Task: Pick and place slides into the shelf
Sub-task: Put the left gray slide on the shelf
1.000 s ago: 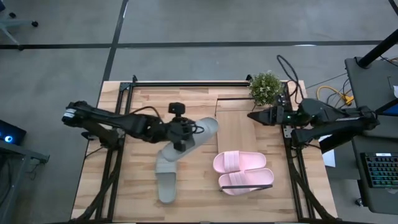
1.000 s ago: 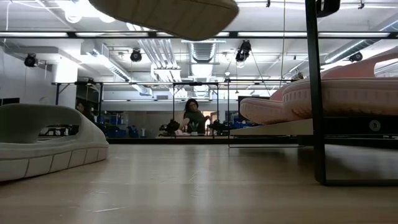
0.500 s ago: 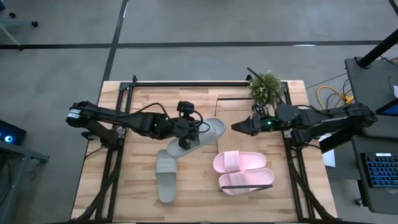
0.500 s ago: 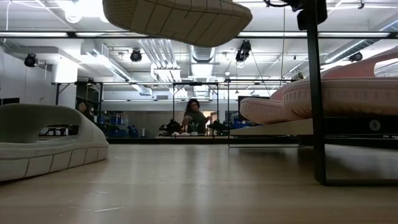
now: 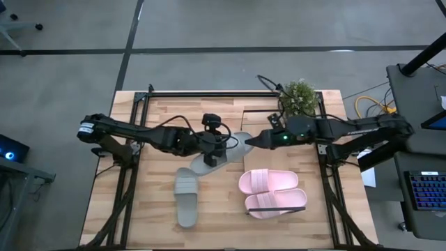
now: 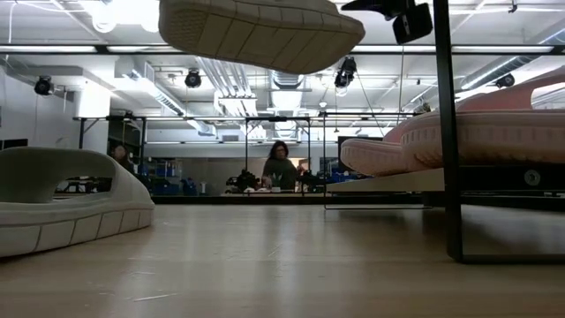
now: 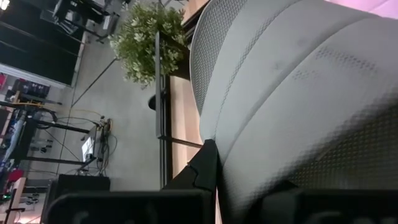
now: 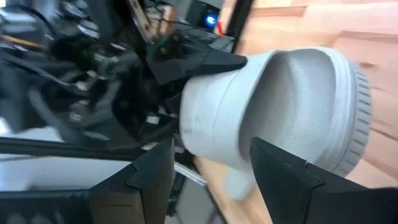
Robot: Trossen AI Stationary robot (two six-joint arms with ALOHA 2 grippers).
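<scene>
The left pincer (image 5: 217, 148) pinches a grey-green slide (image 5: 224, 148), raised above the counter (image 5: 157, 115); the slide's long axis runs slantwise, its far end pointing toward the right pincer (image 5: 249, 142). That pincer, fingers spread, hovers just at the slide's tip. Below the left pincer, the second grey-green slide (image 5: 186, 197) lies flat, lengthwise toward the counter's near edge. Below the right pincer, the pink pair (image 5: 272, 192) lies side by side on the shelf (image 5: 268, 146). A potted plant (image 5: 298, 96) stands beyond the right arm.
</scene>
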